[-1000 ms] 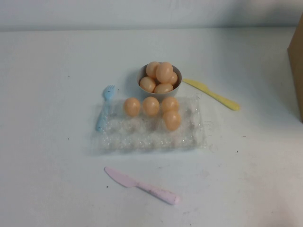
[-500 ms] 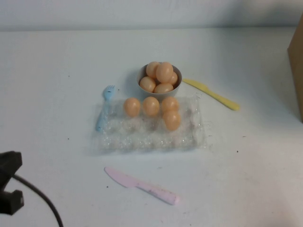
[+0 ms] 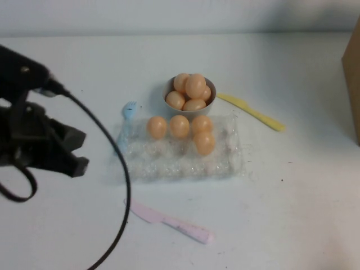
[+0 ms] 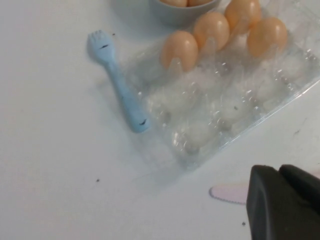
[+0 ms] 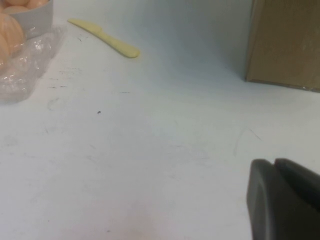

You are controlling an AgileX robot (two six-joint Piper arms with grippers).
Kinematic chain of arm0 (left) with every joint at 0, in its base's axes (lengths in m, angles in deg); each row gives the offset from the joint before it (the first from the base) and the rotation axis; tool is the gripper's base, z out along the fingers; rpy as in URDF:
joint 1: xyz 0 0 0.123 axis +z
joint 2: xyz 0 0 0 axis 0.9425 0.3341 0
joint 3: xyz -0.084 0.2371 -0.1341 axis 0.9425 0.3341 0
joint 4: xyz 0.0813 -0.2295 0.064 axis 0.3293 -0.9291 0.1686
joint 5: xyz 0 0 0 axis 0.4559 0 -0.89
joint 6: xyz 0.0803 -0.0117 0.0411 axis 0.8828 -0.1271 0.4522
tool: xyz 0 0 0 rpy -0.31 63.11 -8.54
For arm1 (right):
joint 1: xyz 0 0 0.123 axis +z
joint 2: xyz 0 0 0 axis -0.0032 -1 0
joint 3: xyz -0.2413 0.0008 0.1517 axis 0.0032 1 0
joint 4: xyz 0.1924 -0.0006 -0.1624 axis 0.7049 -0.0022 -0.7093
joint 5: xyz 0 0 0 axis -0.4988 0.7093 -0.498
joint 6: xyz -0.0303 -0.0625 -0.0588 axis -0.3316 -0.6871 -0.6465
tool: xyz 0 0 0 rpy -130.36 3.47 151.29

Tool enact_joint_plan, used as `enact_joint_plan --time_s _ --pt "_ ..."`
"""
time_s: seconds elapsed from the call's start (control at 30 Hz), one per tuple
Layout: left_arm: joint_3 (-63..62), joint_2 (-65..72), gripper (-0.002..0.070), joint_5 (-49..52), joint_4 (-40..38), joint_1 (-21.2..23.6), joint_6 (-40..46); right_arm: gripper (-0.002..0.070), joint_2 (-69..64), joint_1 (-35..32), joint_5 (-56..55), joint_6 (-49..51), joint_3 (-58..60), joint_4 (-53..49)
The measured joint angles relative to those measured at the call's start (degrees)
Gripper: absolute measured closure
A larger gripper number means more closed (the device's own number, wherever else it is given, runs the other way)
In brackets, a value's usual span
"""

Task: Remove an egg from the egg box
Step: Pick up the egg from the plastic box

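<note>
egg box (image 3: pixel 180 160): flat rectangular tray of clear crinkly plastic, lying flat mid-table, its far edge just beside a bowl; most cups bare.
eggs in box: four, smooth orange-tan, upright in cups; three in the far row, one in the next row nearer, at the right.
egg (image 3: pixel 157 127): leftmost of the far row, just beside its neighbour.

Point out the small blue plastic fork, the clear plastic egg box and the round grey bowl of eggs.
Small blue plastic fork (image 4: pixel 120 85): left wrist view, mid-handle.
Clear plastic egg box (image 3: pixel 180 163): high view, empty near cups.
Round grey bowl (image 3: pixel 168 90): high view, left rim.
</note>
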Motion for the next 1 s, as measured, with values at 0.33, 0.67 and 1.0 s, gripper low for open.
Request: enact_joint_plan --time_s 0.33,0.67,1.0 --pt "-19.0 22.1 0.0669 7.1 8.5 -10.9 -3.1 0.0693 0.0 0.0 0.0 0.0 0.0 0.0" --pt "-30.5 37.9 0.0186 8.3 12.4 -17.5 12.6 0.0693 0.0 0.0 0.0 0.0 0.0 0.0" --pt "-30.5 45.4 0.0081 -3.5 11.4 -18.7 21.2 0.0693 0.0 0.0 0.0 0.0 0.0 0.0"
